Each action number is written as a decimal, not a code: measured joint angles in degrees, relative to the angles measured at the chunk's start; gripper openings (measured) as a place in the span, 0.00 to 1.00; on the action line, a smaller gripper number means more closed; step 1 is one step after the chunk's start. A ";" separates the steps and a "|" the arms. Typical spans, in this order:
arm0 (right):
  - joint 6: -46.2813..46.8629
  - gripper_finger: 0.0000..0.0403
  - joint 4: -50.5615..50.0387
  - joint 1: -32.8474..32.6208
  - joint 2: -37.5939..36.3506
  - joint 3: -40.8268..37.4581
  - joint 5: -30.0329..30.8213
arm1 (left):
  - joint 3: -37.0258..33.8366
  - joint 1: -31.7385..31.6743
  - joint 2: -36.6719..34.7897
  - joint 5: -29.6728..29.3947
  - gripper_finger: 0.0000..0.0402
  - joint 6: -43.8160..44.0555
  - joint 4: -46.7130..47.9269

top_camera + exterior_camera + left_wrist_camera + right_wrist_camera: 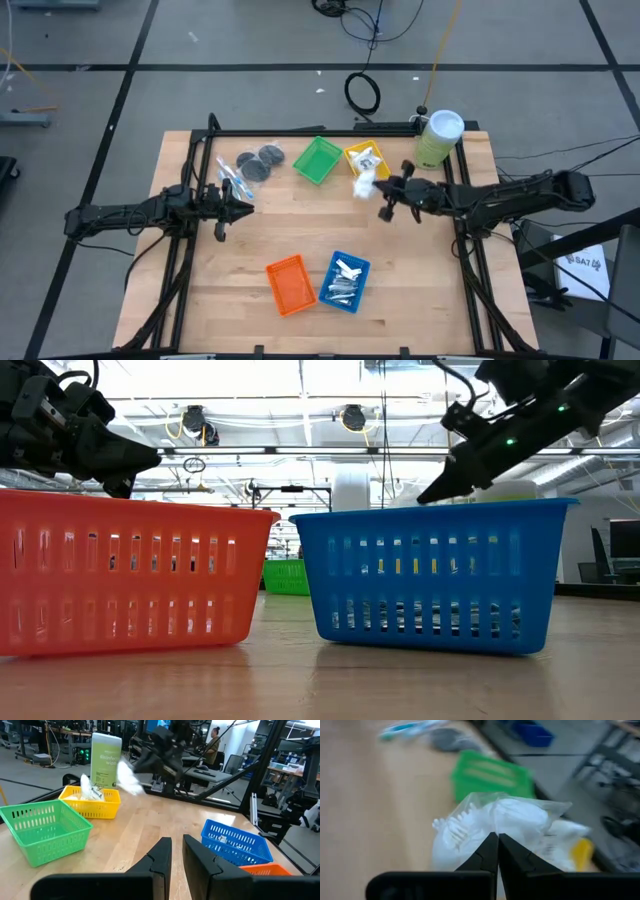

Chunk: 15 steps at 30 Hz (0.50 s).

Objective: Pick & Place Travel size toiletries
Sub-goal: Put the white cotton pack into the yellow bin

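Note:
My right gripper [383,203] is shut on a white toiletry packet in clear wrap [495,820], which hangs in the air just near of the yellow tray [367,160]. The packet shows as a white blur [129,779] in the left wrist view. More white packets lie in the yellow tray. Silver tubes lie in the blue tray [345,280]. Dark grey discs [260,160] and slim sticks [232,180] lie on the table at the far left. My left gripper [177,845] waits at the table's left, its fingers nearly together around nothing. My right gripper pinches the packet's clear wrap [496,831] between its two fingertips. The fingers come from the table's right, slanting slightly down. The packet sticks out beyond the fingertips, lifted clear of the table.
A green tray [318,160] stands beside the yellow one at the back. An orange tray [290,283] stands next to the blue one near the front edge. A tall pale green canister [438,138] stands at the far right corner. Bare wood lies between the two rows of trays.

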<state>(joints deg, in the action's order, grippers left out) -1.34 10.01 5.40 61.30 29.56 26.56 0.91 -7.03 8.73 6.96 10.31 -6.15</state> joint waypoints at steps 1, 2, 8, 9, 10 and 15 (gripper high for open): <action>-0.08 0.00 0.68 1.14 0.06 0.00 0.55 | 0.00 -0.02 -0.02 0.00 0.11 0.00 -0.02; -0.05 0.00 1.47 2.36 0.31 0.00 0.50 | 0.00 0.00 -0.02 0.00 0.11 0.00 -0.02; -0.31 0.00 5.22 8.58 2.48 0.02 0.35 | 0.00 -0.01 -0.02 0.00 0.11 0.01 -0.02; -0.36 0.00 5.38 9.51 3.00 0.02 0.34 | 0.00 -0.02 -0.02 0.00 0.11 0.01 -0.02; -0.35 0.00 5.76 10.34 3.64 0.02 0.34 | 0.00 -0.01 -0.02 0.00 0.11 0.01 0.02; 0.51 0.00 6.83 13.10 7.90 0.02 0.21 | 0.00 -0.02 -0.01 0.00 0.11 0.01 -0.02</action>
<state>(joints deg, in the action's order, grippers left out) -0.82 16.84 18.50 69.20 29.58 26.77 0.91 -7.05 8.72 6.96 10.32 -6.17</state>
